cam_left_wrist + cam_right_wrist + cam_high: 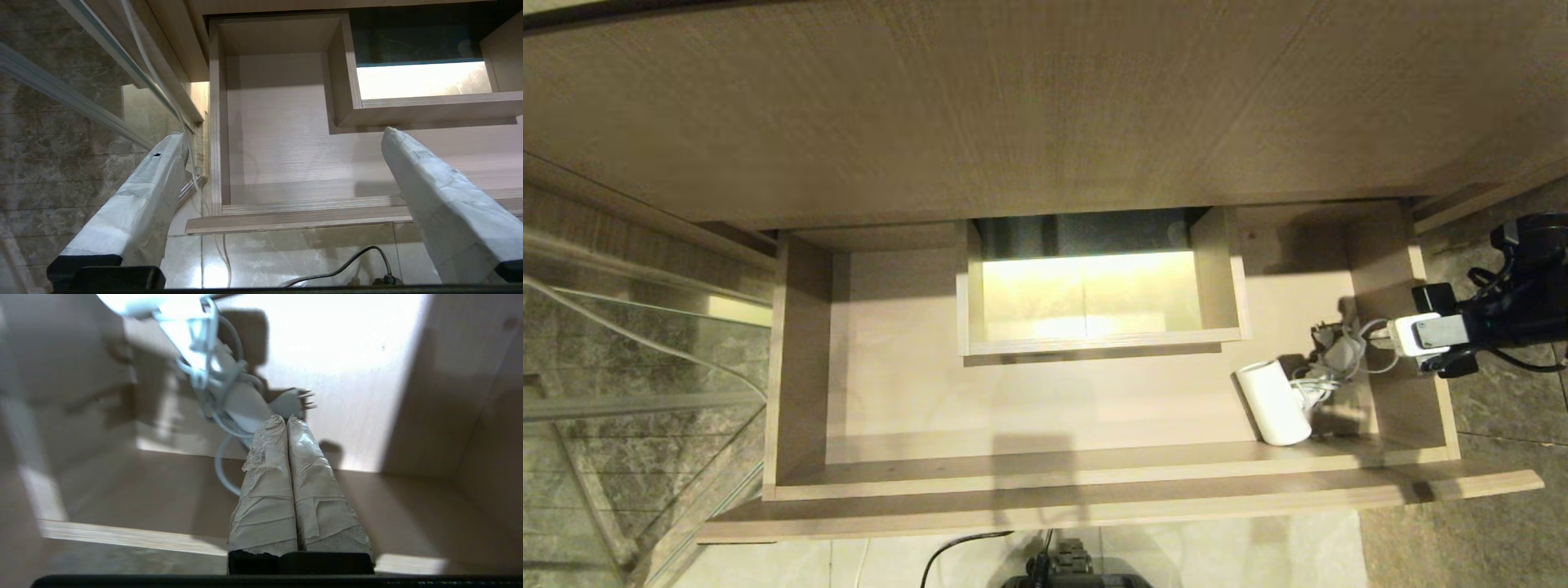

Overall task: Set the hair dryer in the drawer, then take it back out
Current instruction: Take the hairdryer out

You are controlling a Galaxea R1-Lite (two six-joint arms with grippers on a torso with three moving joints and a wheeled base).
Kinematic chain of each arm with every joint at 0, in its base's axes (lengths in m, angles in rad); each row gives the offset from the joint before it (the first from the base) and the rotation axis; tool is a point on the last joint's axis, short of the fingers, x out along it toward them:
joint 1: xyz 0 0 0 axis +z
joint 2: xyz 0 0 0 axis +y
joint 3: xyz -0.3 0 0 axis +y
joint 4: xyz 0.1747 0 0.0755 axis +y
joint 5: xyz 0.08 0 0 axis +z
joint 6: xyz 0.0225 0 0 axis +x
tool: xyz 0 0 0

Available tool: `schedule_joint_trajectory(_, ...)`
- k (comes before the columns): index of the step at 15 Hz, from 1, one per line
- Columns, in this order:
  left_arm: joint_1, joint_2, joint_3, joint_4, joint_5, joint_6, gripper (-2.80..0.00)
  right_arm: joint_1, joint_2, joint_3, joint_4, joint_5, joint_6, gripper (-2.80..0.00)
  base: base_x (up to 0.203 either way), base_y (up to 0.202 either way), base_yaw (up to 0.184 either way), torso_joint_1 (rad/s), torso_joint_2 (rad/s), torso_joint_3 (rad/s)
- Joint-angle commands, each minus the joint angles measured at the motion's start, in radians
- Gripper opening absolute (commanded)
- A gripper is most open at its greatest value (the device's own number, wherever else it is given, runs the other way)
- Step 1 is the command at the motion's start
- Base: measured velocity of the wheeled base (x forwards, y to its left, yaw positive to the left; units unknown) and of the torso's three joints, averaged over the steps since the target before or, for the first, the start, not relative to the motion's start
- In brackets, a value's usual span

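Head view: hair dryer (1278, 400) lying in drawer (1045, 465) right front corner, handle toward right gripper (1356, 347); left wrist view: left gripper (282, 143) spread, far off; right wrist view: fingers (265, 477) pressed together, possibly pinching the cord-wrapped handle end.

A: Where does the hair dryer (1278, 403) sit in the drawer (1045, 482)?

B: Inside it, in the front right corner, its barrel leaning against the drawer's front wall.

A: And its cord (1339, 355)?

B: Bundled just behind the barrel, toward the drawer's right wall.

A: The boxed cut-out (1094, 286)?

B: Mid-back of the drawer, left of the dryer and well apart from it.

A: The right gripper (1347, 343)?

B: Reaching in over the drawer's right wall, at the cord bundle.
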Motion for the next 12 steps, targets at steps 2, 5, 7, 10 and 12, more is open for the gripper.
schedule_joint_trajectory(2,0.0,0.0,0.04,-0.001,0.0,0.0,0.0,-0.001,0.025,0.012,0.005,0.002,-0.037,-2.8,0.0,0.0,0.0,0.0,0.0,0.0)
schedule_joint_trajectory(5,0.0,0.0,0.04,-0.003,0.0,0.0,0.0,0.002,0.041,0.034,0.039,0.007,-0.08,0.0,0.0,0.0,0.0,0.0,0.0,0.0)
schedule_joint_trajectory(7,0.0,0.0,0.04,-0.001,0.0,0.0,0.0,0.004,0.065,0.022,0.037,0.004,-0.089,0.0,0.0,0.0,0.0,0.0,0.0,0.0)
schedule_joint_trajectory(10,0.0,0.0,0.04,-0.001,0.0,-0.001,0.0,0.012,0.103,0.01,0.014,0.005,-0.129,0.0,0.0,0.0,0.0,0.0,0.0,0.0)
schedule_joint_trajectory(12,0.0,0.0,0.04,-0.001,0.0,0.0,0.0,0.017,0.122,-0.001,-0.009,0.002,-0.155,0.0,0.0,0.0,0.0,0.0,0.0,0.0)
